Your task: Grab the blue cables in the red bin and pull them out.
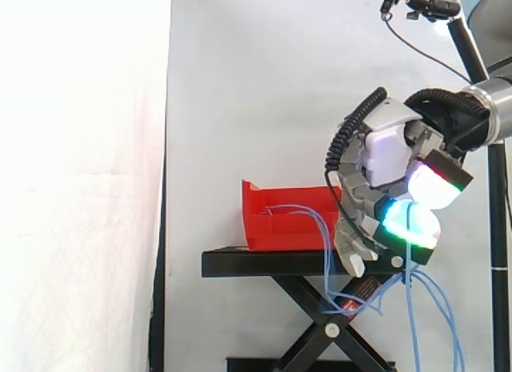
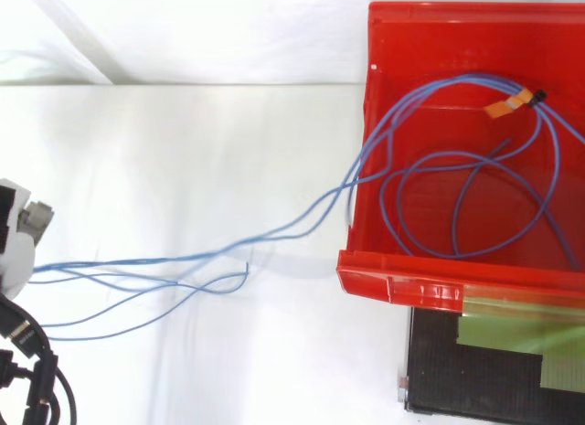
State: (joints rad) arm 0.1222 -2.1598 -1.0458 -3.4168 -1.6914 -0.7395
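- red bin (image 1: 288, 228) (image 2: 393, 283) sits on top of a black stand (image 1: 264, 264); white curtain (image 1: 240, 84) behind the bin
- hand (image 1: 384, 160) is just off the bin's open front side, at about the bin's height, not touching the bin; in the top view the hand (image 2: 16, 247) is at the left edge, well apart from the bin
- fingers curled and gripping the blue cables (image 1: 412, 324); glowing fingertips (image 1: 412, 222) cyan-green on one, white with a red-green band on another, both on the side of the hand away from the bin
- blue cables (image 2: 110, 266) partly in the bin, partly out; several loops lie on the bin floor; an orange tag (image 2: 507, 104) binds the strands near the bin's back wall
- from the loops the strands climb over the bin's front edge, and run across the white surface to the hand
- side view: strands drop from the bin's front lip, sag in front of the stand, rise to the hand; more strands hang straight down from under the fingers, away from the bin
- top view: one loose cable end lies between bin and hand, nearer the bin; a corner of the stand (image 2: 484, 379) shows beside the bin's side wall
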